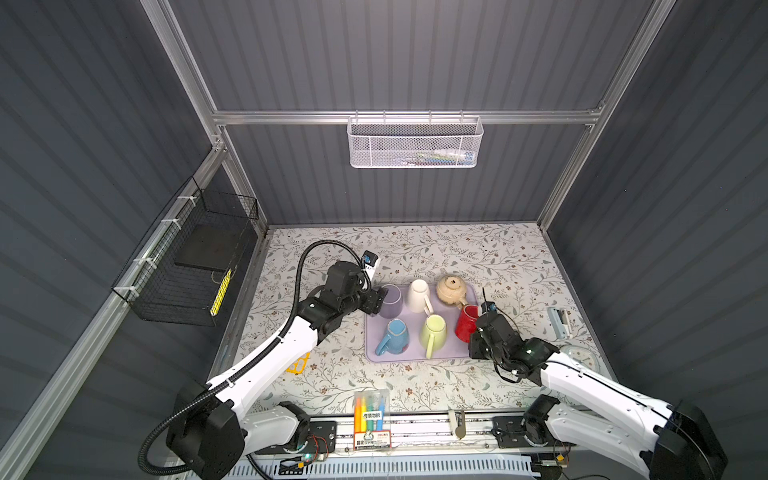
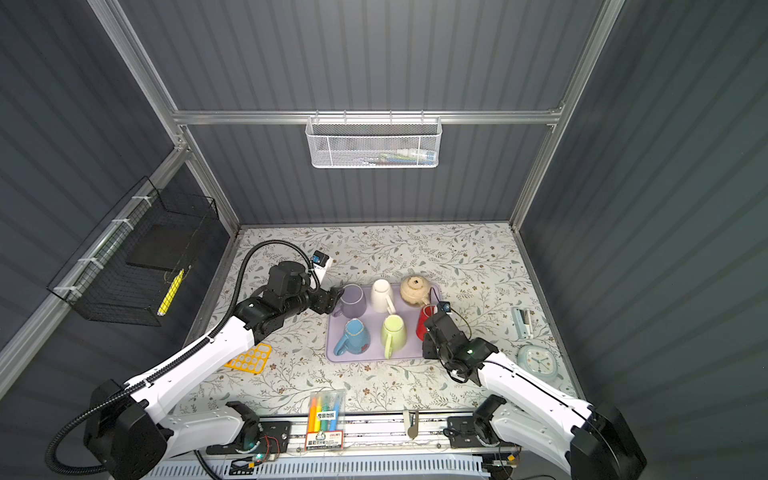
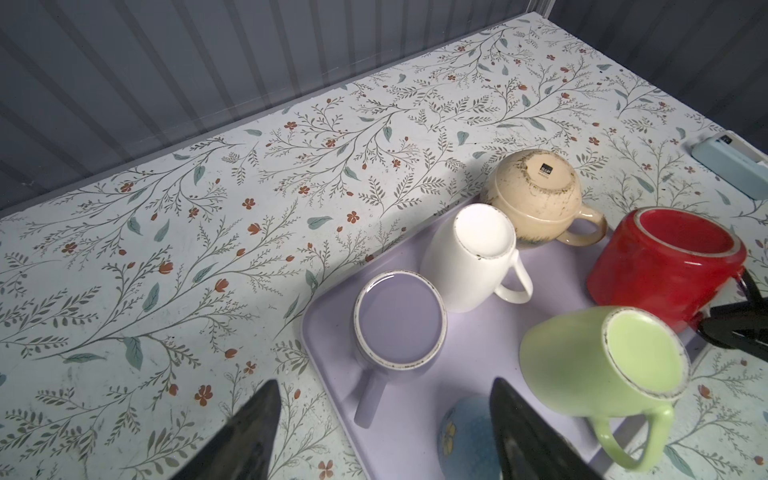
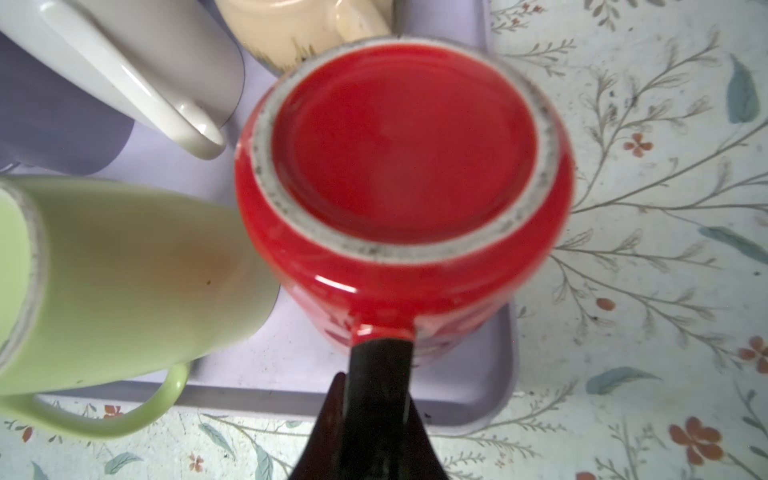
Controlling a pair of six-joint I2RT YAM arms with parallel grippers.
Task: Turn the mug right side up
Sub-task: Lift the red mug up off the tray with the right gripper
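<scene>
Right gripper [image 4: 380, 345] up close: we see its fingers clamped on the handle [image 4: 384, 331] of the red mug [image 4: 399, 166], bottom-up at the lavender tray's [image 4: 291, 399] right side. Left gripper [image 3: 384, 384] gapes wide beside the purple mug [image 3: 399, 324].

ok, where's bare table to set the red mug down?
The tray is crowded around the red mug. Free: wide strip between tray and back wall; also the strip between tray front and marker pack. Right of tray is tight: stapler, clock.

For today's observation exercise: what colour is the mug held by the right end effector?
The mug is red; the right wrist view shows it best.
</scene>
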